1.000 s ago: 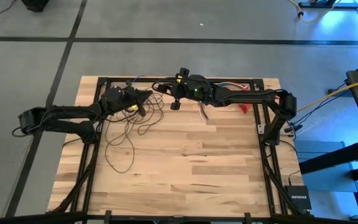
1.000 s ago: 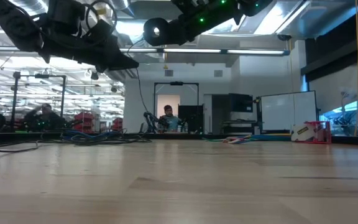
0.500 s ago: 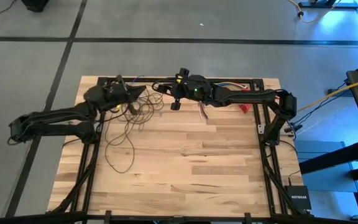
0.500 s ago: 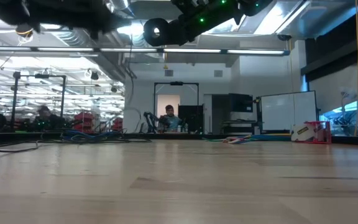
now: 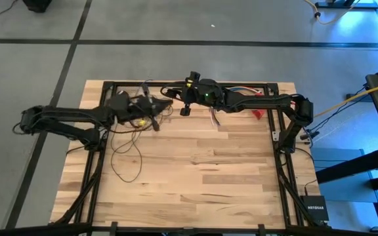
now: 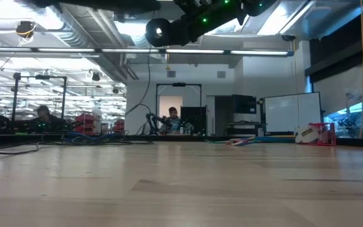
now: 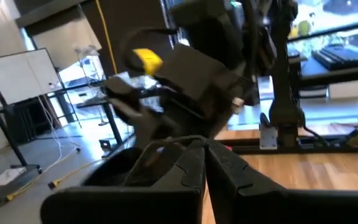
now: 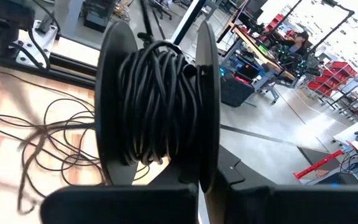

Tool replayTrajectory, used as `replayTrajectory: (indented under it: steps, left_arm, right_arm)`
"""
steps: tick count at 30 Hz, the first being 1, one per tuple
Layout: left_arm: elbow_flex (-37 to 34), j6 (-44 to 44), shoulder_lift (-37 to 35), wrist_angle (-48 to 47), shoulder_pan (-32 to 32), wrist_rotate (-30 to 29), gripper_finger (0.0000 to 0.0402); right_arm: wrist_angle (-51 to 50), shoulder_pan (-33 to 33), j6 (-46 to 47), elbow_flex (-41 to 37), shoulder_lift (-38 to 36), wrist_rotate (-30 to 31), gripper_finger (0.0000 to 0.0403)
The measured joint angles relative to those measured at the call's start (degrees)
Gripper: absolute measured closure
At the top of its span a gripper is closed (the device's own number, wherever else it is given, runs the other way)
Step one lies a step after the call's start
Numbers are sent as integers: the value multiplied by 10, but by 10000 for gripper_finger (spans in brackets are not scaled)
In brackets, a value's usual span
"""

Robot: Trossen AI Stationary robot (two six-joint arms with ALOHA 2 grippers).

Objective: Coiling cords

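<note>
The cords are one thin dark wire. Part of it is wound on a black spool (image 8: pixel 157 102), and the rest lies in loose loops (image 5: pixel 128 145) on the left half of the wooden table (image 5: pixel 195 183). My right gripper (image 5: pixel 186 99) is shut on the spool above the table's far middle; the spool shows as a round disc (image 6: pixel 158 30) in the low view. My left gripper (image 7: pixel 205 155), also (image 5: pixel 165 103), is shut on the wire just left of the spool, pointing level at it. A strand (image 6: pixel 147 88) hangs from up there. My left gripper pinches a single strand of the cord (image 7: pixel 166 142) between its two fingertips. The fingers come level from the table's left and lie across the strand. The strand is lifted clear here and trails down slack to the loops on the table. My right gripper holds the spool by one flange (image 8: pixel 207 118), whose lower rim runs down between the two fingers. The fingers come nearly level from the table's right. The spool is lifted clear, with its flanges upright and its axis level.
A short bundle of coloured wires (image 5: pixel 215 117) and a red thing (image 5: pixel 258 113) lie on the table under the right arm. Bare wood fills the near half. The low view shows a tape roll (image 6: pixel 307 133) at the far edge and a seated person (image 6: pixel 172 120) beyond it.
My left gripper has risen, leaving the top of the low view. It went toward the far edge, then right toward the spool, shutting fully as it went. The wire came with it, and the loops nearest the spool have been drawn off the table. My right gripper and the spool have kept still.
</note>
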Motion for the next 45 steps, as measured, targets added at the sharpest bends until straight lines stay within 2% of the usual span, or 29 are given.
replayTrajectory:
  steps: [8,13,17,24,33,37,45]
  left_arm:
    - [47,21,110,2,-11,-16,400]
    - [50,29,137,-21,-11,-58,400]
    - [50,29,135,-56,-11,-79,400]
    - [51,19,133,-77,-7,-80,400]
    - [49,32,133,-14,-9,-83,400]
    - [49,56,110,2,-17,-82,400]
    - [51,80,33,-145,-27,-80,400]
  right_arm:
    - [4,0,23,0,0,-6,399]
    - [5,0,37,-1,0,-24,399]
    - [11,0,46,-1,-1,-37,398]
    - [29,-1,79,-2,-8,-70,398]
    - [38,-1,122,18,-8,-117,398]
    - [25,1,132,43,-10,-128,398]
    - [-78,16,131,113,-10,-129,398]
